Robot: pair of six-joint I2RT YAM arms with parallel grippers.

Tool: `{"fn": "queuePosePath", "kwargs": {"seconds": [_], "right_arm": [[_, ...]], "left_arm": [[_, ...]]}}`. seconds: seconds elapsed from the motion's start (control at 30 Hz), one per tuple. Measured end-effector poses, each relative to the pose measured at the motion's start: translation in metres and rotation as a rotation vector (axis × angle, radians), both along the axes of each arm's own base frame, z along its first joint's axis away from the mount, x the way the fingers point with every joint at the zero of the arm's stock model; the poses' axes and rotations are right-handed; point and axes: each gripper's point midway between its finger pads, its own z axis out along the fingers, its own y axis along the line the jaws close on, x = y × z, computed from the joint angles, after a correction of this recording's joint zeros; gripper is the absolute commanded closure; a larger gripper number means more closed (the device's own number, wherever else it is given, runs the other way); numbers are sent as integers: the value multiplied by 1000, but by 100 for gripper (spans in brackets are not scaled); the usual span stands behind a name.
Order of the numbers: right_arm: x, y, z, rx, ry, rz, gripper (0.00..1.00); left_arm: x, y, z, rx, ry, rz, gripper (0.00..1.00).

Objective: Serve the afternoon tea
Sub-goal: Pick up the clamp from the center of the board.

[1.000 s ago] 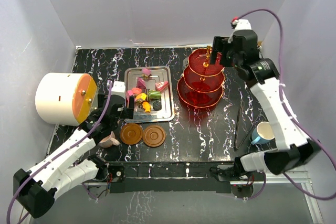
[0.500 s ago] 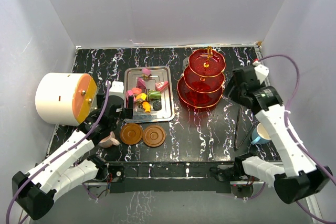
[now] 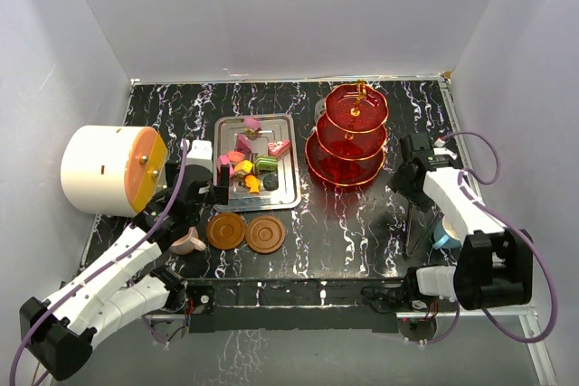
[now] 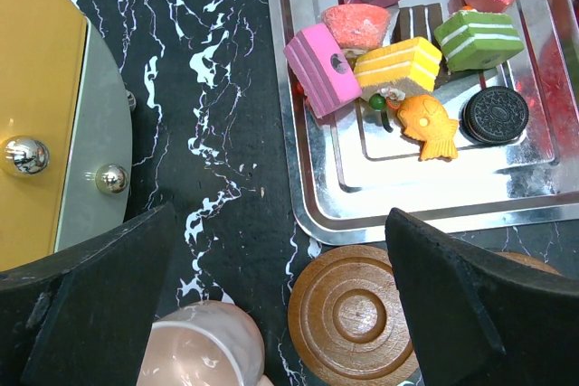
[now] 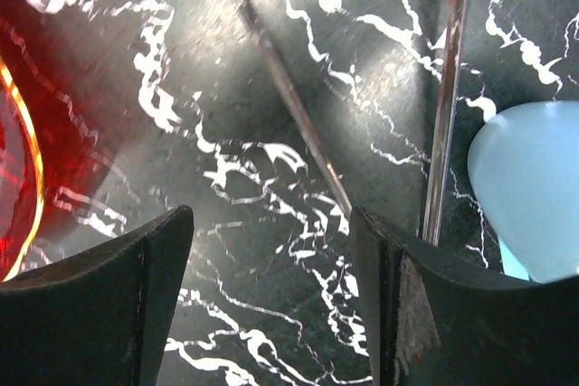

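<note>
Small colourful sweets (image 3: pixel 249 167) lie crowded on a flat silver steel tray (image 3: pixel 288 198) at the left middle of the black, white-veined tabletop (image 3: pixel 353 232). Among them are a pink wedge, a yellow layered slice, a green layered block, an orange fish shape and a dark round biscuit. To the right of the tray stands the red see-through three-tier stand with its gold stem (image 3: pixel 344 167), upright. Two brown round saucers (image 3: pixel 226 230) sit side by side just in front of the tray's near edge. The pink cup (image 3: pixel 187 243) is just left of them, partly under the left arm. A big white drum with an orange face (image 3: pixel 99 169) rests at the far left.

The left jaws stand wide apart and hold nothing, hovering over the tabletop between the drum and the tray, above the pink cup and the left saucer. The right jaws are also apart and empty, low over the tabletop just right of the stand's bottom tier. Beneath them lie two thin metal strips (image 5: pixel 289 101). The blue cup (image 5: pixel 529 187) sits near the right edge, largely hidden by the right arm in the overhead view.
</note>
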Motion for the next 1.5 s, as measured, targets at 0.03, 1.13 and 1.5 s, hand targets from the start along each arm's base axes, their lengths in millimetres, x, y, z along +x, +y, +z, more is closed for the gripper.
{"fn": "queuePosePath", "kwargs": {"seconds": [0.03,1.13,1.5], "right_arm": [[3,-4,-4,4,5,-18,32],[-16,40,-44,272,59,216,87],[-51,67,4,366,-40,301,86]], "left_arm": [[0,0,0,1,0,0,1],[1,0,-3,10,11,-2,1],[1,0,-3,12,12,-3,1]]}}
